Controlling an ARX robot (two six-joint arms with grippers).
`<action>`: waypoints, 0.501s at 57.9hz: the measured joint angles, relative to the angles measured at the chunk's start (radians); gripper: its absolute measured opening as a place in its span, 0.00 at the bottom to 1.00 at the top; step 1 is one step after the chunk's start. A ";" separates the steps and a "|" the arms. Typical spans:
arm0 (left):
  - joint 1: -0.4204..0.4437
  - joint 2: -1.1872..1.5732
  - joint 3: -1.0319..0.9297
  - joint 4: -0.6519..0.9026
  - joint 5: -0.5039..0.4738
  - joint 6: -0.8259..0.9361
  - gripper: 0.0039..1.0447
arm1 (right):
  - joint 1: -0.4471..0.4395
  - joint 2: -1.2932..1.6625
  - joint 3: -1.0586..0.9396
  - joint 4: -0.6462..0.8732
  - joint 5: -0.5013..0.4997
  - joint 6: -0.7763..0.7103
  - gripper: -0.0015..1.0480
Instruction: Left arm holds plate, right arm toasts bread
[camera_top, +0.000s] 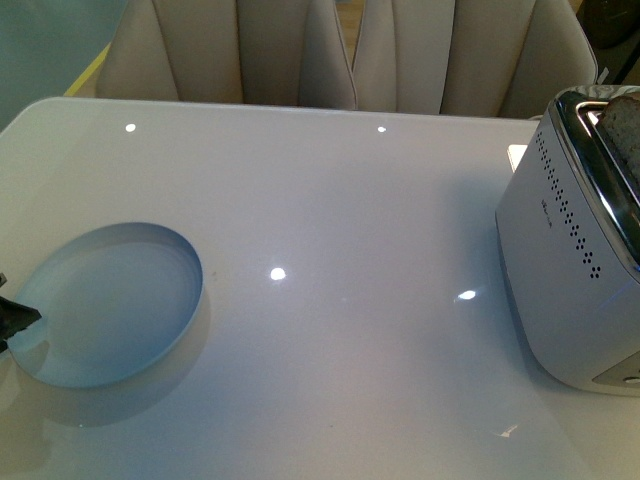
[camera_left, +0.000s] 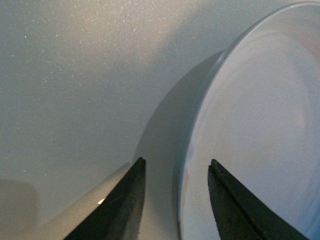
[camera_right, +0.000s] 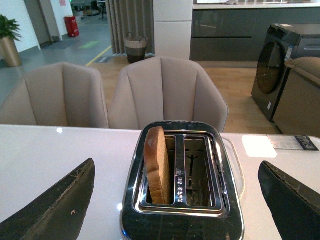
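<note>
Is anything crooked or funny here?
The bread leans sideways in its toaster slot and sticks up, not pushed down. The other slot is empty. The plate looks fine, and nothing is spilled.

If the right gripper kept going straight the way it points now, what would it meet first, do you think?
Most likely the toaster, which sits directly between the open right gripper fingers, with the bread standing in one slot; depth is hard to judge.

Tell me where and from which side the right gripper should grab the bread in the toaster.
Pinch the bread by its rounded top edge, coming straight down from above. It stands upright in one toaster slot, only its upper part clear of the rim. The open right gripper probably needs its fingers on the slice's two flat faces.
</note>
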 joint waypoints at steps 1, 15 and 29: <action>0.000 -0.011 -0.006 0.002 -0.001 -0.002 0.52 | 0.000 0.000 0.000 0.000 0.000 0.000 0.92; -0.006 -0.377 -0.121 -0.027 -0.028 -0.034 0.93 | 0.000 0.000 0.000 0.000 0.000 0.000 0.92; -0.076 -0.719 -0.147 -0.100 -0.104 -0.116 0.93 | 0.000 0.000 0.000 0.000 0.000 0.000 0.92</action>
